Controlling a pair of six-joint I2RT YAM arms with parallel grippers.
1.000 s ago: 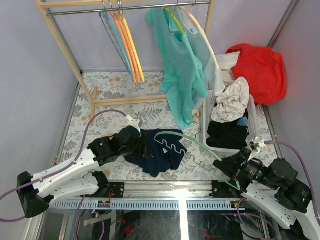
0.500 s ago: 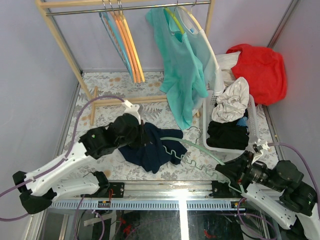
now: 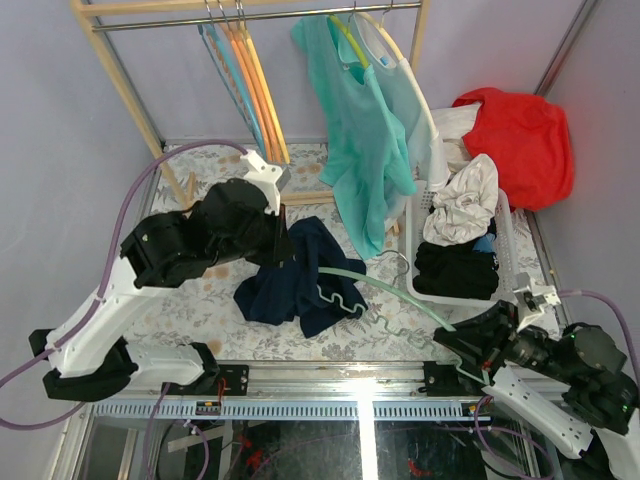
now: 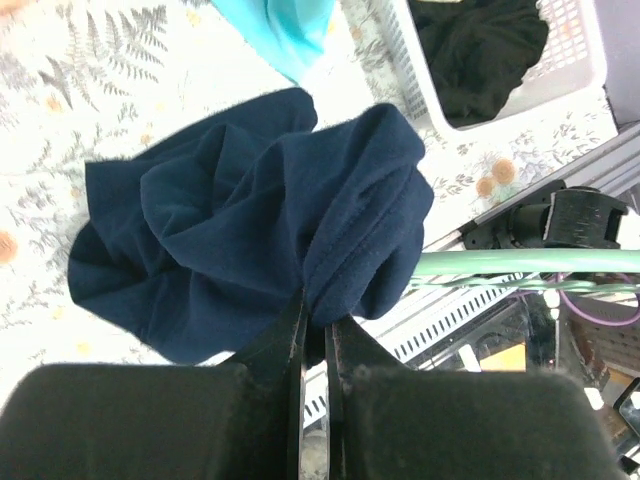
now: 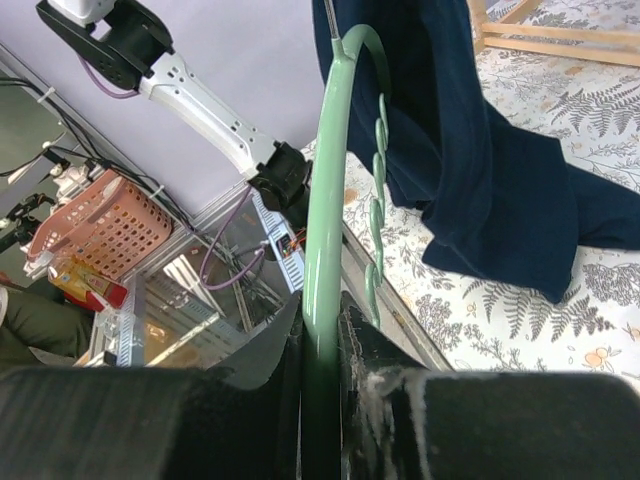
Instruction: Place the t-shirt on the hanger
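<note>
The dark navy t-shirt (image 3: 300,275) hangs bunched from my left gripper (image 3: 285,245), which is shut on a fold of it and holds it lifted over the floral table; its lower part still rests on the table. In the left wrist view the navy t-shirt (image 4: 250,200) fills the middle above my left gripper (image 4: 318,318). My right gripper (image 3: 470,355) is shut on one arm of the mint-green hanger (image 3: 395,290). The hanger's far end pokes into the t-shirt. In the right wrist view the hanger (image 5: 335,160) rises from my right gripper (image 5: 322,330) toward the t-shirt (image 5: 470,150).
A wooden rack (image 3: 130,90) at the back holds orange hangers (image 3: 255,90) and a teal shirt (image 3: 360,130). A white basket (image 3: 505,235) of dark and white clothes stands at the right, with a red garment (image 3: 520,135) behind it. The table's metal front rail (image 3: 330,400) runs between the arm bases.
My left gripper has risen and moved back toward the rack, lifting the t-shirt off the table. My right gripper has shifted slightly right and near, with the hanger still reaching into the shirt.
</note>
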